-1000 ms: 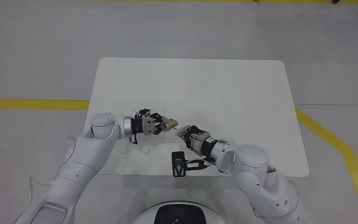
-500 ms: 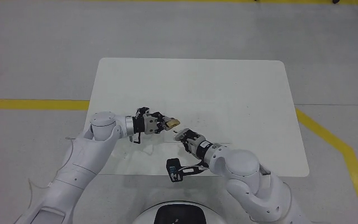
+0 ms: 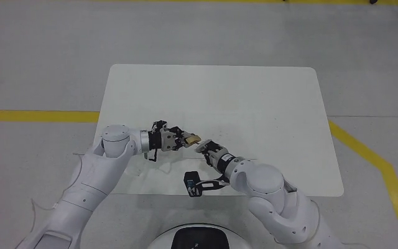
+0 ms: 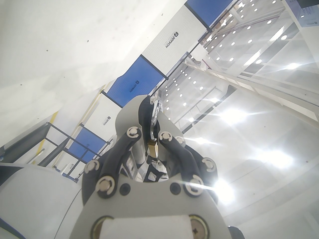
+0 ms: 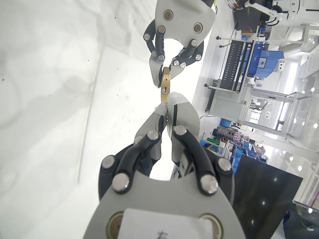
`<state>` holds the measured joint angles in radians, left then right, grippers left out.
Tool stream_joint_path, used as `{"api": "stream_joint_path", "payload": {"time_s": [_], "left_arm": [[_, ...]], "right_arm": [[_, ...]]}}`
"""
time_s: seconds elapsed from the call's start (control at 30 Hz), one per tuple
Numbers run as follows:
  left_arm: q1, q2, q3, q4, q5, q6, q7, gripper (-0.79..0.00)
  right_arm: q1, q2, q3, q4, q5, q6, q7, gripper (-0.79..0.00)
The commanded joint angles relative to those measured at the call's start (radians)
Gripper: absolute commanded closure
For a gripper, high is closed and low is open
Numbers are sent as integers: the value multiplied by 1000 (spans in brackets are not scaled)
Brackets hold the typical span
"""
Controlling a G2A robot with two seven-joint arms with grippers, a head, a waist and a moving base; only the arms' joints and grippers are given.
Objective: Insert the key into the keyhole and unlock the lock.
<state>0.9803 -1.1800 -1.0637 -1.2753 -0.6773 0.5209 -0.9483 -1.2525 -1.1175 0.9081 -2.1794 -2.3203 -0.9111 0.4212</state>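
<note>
Left gripper (image 3: pixel 185 138): fingers pressed together on a brass padlock (image 5: pixel 165 85), which it holds in the air over the near side of the table.
Padlock: small, with a brass body. In the left wrist view its silver shackle (image 4: pixel 154 114) lies between the left gripper's fingers. The body pokes out past the fingertips, towards the other arm.
Keyhole (image 5: pixel 164 90): a small dark slot on the padlock's free end face, turned towards the right wrist camera, with nothing in it.
Right gripper (image 5: pixel 167 104): pinching a flat silver key (image 5: pixel 167 116) between taped fingertips, directly facing the left gripper, tip to tip.
Key: held edge-on, with only a short part showing past the fingertips. Its tip is at the padlock's end face, just beside the keyhole and not inside it. Whether metal touches metal cannot be told.
Table (image 3: pixel 261 99): white with rounded corners. Both grippers meet above its near-left part.
Floor: pale grey, with a yellow line (image 3: pixel 43 116) running past the table.
</note>
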Motion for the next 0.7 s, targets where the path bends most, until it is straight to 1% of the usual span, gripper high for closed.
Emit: {"api": "stream_joint_path", "payload": {"time_s": [0.0, 0.67], "left_arm": [[-1, 0, 2, 2, 0, -1, -1, 0], [2, 7, 6, -13, -3, -5, 6, 0]], "right_arm": [[1, -1, -2, 0, -3, -7, 4, 0], [14, -18, -26, 17, -19, -36, 33, 0]]}}
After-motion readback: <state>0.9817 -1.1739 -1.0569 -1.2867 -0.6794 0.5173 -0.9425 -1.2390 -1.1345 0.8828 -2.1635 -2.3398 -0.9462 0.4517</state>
